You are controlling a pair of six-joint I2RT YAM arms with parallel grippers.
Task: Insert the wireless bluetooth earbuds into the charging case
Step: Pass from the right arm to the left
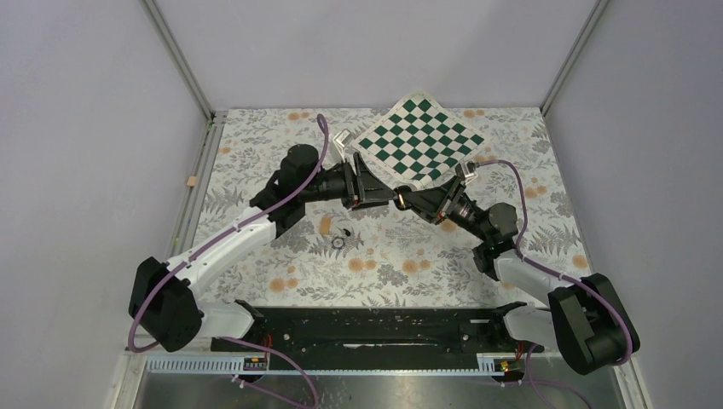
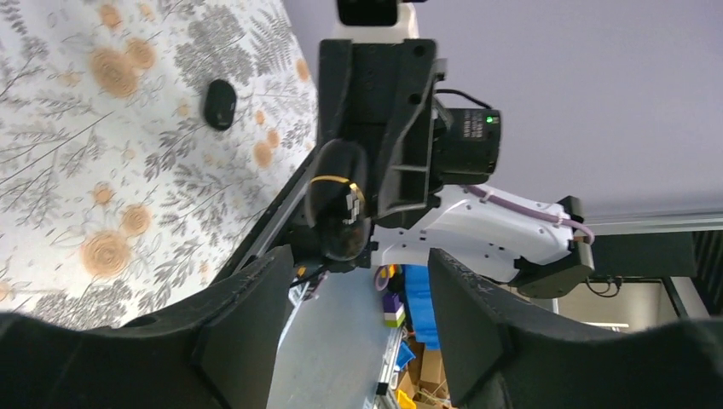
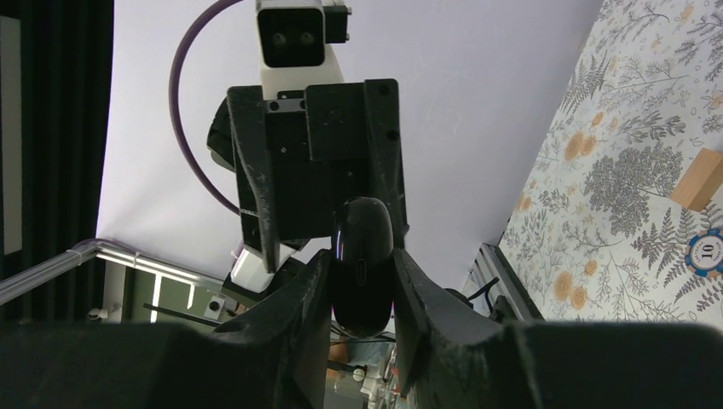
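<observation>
My right gripper [image 3: 361, 260] is shut on the black charging case [image 3: 362, 230], held in the air above the table's middle [image 1: 398, 201]. In the left wrist view the case [image 2: 337, 204] shows a thin gold band; I cannot tell if its lid is open. My left gripper [image 2: 358, 273] is open and empty, facing the case at close range, fingertips just short of it [image 1: 381, 198]. A small black oval thing [image 2: 220, 104], perhaps an earbud, lies on the floral cloth. No bud shows in either gripper.
A green-and-white checkered board [image 1: 418, 141] lies at the back. A small tan strip [image 1: 329, 223] and a dark ring with pale centre [image 1: 338, 241] lie near the middle; the right wrist view shows them as a tan block [image 3: 699, 179] and a blue chip [image 3: 708, 251]. The enclosure walls stand on both sides.
</observation>
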